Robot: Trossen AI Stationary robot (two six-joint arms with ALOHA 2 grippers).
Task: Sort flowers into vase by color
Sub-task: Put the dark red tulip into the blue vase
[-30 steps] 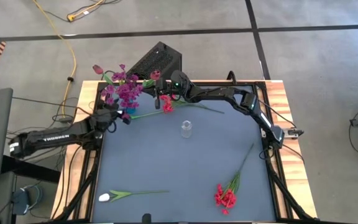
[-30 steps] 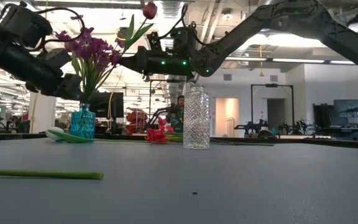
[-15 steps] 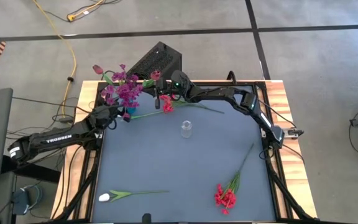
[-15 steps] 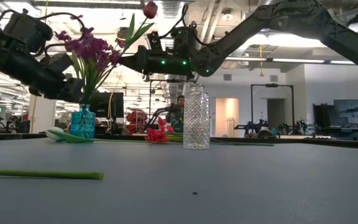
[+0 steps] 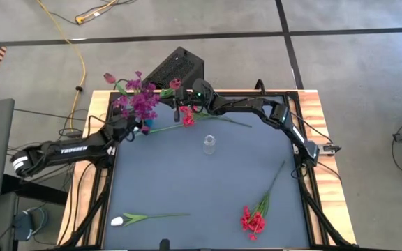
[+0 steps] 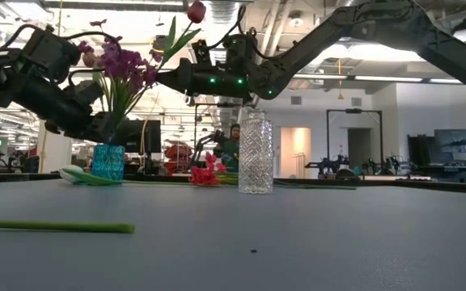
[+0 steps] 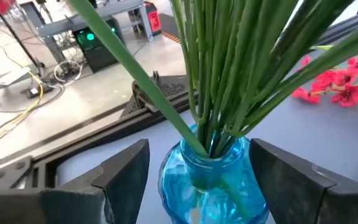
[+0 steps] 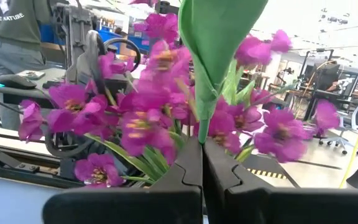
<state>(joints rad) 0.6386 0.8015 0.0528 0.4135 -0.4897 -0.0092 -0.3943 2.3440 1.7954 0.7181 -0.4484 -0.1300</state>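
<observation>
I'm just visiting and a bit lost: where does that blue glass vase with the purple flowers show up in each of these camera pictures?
High view: the blue glass vase sits at the table's far left corner, mostly under the purple flowers.
Low view: left side, standing on the tabletop.
Left wrist view: bottom centre, between the open left gripper fingers.
Right wrist view: not in it; only the blooms.
Shared landmark: the purple flowers.

Blue vase point(image 7: 207, 174) fills gap between left end effector point(image 7: 197, 177) fingers.
</observation>
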